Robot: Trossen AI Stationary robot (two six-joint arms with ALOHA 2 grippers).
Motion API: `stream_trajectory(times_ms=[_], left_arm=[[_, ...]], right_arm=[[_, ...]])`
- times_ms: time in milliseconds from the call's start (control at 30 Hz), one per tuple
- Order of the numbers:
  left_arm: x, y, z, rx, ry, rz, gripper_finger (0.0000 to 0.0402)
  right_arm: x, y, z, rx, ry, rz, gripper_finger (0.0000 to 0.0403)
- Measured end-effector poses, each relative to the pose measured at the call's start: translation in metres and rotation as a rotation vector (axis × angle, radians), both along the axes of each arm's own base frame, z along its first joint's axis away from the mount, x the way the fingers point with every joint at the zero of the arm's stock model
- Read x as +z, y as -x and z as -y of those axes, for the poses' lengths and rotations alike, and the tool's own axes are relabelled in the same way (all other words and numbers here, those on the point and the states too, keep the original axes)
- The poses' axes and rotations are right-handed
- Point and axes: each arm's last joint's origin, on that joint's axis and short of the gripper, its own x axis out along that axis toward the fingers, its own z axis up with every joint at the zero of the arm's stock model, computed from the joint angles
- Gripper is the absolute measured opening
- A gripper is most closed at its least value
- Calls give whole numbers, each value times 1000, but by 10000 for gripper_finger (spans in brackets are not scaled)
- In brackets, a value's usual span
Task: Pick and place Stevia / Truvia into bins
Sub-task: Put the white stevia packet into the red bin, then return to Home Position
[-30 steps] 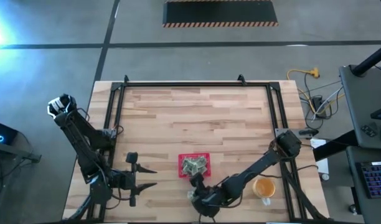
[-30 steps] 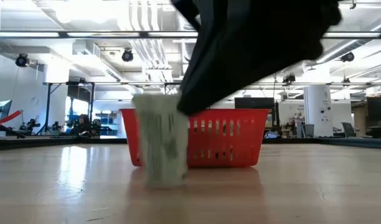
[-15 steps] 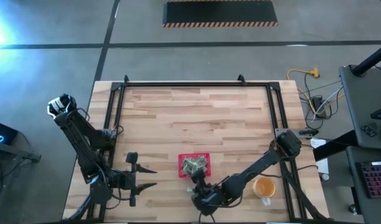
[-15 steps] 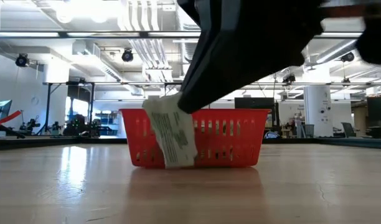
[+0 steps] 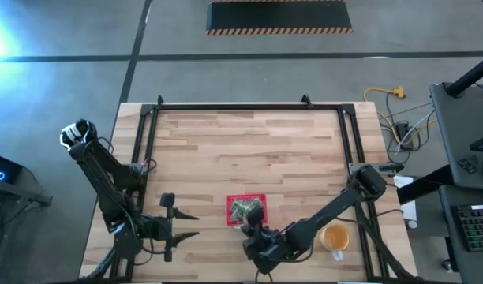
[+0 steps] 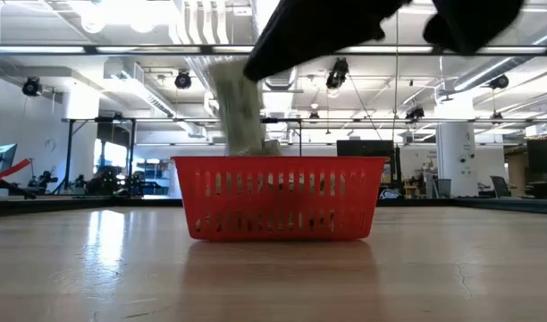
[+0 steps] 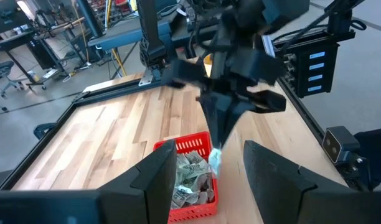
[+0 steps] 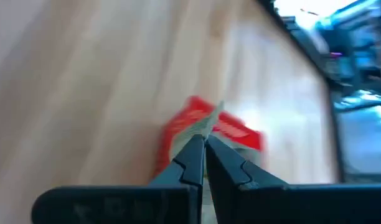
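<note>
The red tray (image 5: 245, 209) holds a heap of sachets (image 7: 189, 176) — the right pincer (image 7: 216, 149), closed on one sachet (image 6: 238, 112), hangs above it; the left pincer (image 5: 196, 224) waits part open.

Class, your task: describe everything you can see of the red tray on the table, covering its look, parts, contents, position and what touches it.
The red tray is small, square and bright red, apparently plastic, with low walls pierced by rows of vertical slots, as the low view shows. It sits flat and upright on the wooden table, near the front edge between the two arms. A loose heap of pale green and white sachets lies inside. The right hand, shut on one sachet, hangs above it without touching.
</note>
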Motion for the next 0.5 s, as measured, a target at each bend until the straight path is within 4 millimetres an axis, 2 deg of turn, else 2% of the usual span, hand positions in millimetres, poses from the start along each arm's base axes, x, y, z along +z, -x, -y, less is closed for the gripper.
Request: stream_trajectory(times_ms=[200,500], left_arm=[[0,0,0,0,1,1,171],[0,0,0,0,6,4,171]], right_arm=[[16,13,9,-124,11,23,8],[5,23,20,-212,7,-42,9]])
